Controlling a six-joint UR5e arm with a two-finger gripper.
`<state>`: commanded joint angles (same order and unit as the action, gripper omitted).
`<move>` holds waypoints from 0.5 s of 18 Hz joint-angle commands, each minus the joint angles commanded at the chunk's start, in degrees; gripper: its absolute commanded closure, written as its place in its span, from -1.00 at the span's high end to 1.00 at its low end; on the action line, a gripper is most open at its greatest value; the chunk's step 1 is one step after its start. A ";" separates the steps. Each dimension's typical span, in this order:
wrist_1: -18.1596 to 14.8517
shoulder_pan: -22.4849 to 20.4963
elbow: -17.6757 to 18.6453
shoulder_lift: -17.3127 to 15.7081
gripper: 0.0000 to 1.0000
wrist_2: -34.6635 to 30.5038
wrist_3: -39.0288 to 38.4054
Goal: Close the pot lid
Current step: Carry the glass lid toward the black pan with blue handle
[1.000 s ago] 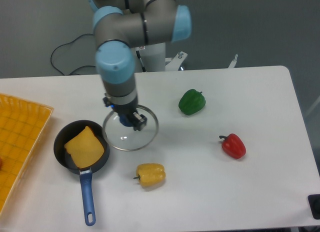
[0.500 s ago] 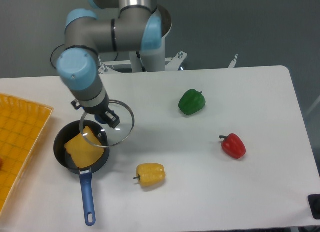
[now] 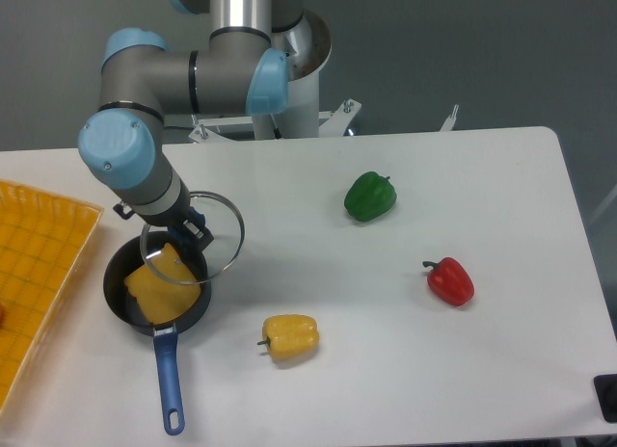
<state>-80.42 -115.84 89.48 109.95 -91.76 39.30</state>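
Glass lid held over the upper edge of the black pan

The two-finger gripper [image 3: 189,229] on the grey and pale-blue arm [image 3: 130,168] is clenched on the centre knob of the round clear glass lid with a thin metal rim [image 3: 214,237], carrying it tilted above the table; the knob itself is hidden by the fingers. The lid overlaps the upper right part of the small round black pan with a long blue handle [image 3: 166,368], which sits near the table's left side with a yellow slab of food [image 3: 162,283] inside it. A yellow woven tray [image 3: 39,264] lies just left of the pan. A yellow bell pepper [image 3: 290,337] lies near the pan's lower right; a green bell pepper [image 3: 370,197] and a red bell pepper [image 3: 449,280] rest well apart to the right on the white table [image 3: 405,370].
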 joint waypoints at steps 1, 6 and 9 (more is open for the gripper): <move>0.35 0.18 -0.09 0.18 -0.03 0.09 -0.27; 0.53 1.05 -0.35 0.88 -0.02 1.05 -0.53; 2.02 1.67 -0.79 1.50 -0.02 1.58 -2.38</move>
<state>-78.40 -114.17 88.68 111.44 -90.18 36.92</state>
